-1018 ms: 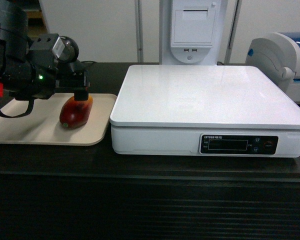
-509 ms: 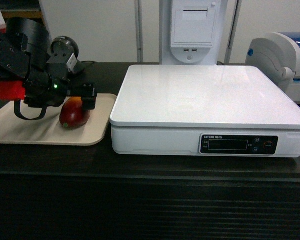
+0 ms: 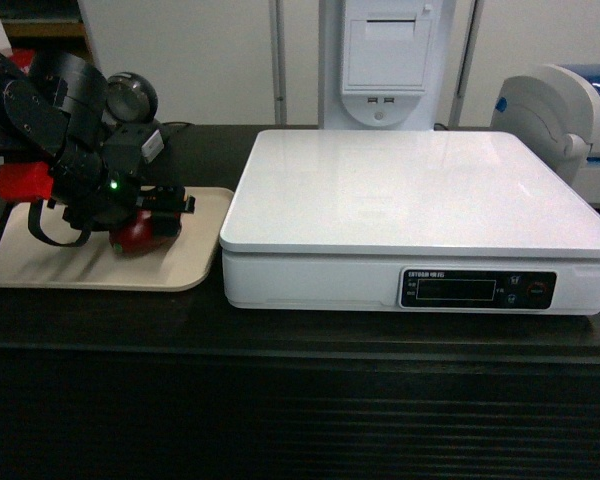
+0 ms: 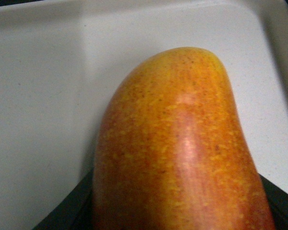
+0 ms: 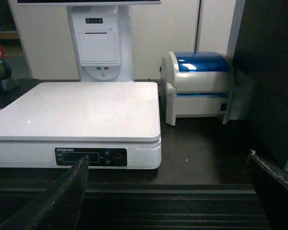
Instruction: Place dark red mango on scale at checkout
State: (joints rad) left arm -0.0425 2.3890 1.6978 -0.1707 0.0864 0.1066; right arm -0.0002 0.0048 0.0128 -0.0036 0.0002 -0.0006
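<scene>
The dark red mango point(image 3: 140, 231) is lying on the beige tray point(image 3: 70, 262), on the left of the black checkout bench point(image 3: 300, 340) and just beside the white scale point(image 3: 420, 190). The left claw point(image 3: 162, 206) is being held low over it, and the fruit is sitting directly under and between the dark fingers point(image 4: 69, 211), whose tips are showing at either side of it in the left wrist view. Whether the fingers are already pressing on the skin cannot be told from either view. In that wrist view the mango's long axis is running away from the claw, with the orange-yellow end point(image 4: 187, 72) farthest. From the grasp the scale is lying to the right, so a lift and a rightward carry are being called for. The right claw point(image 5: 168, 201) is being held wide apart and empty before the scale's front, well apart from the mango; the left arm is much the nearer.
</scene>
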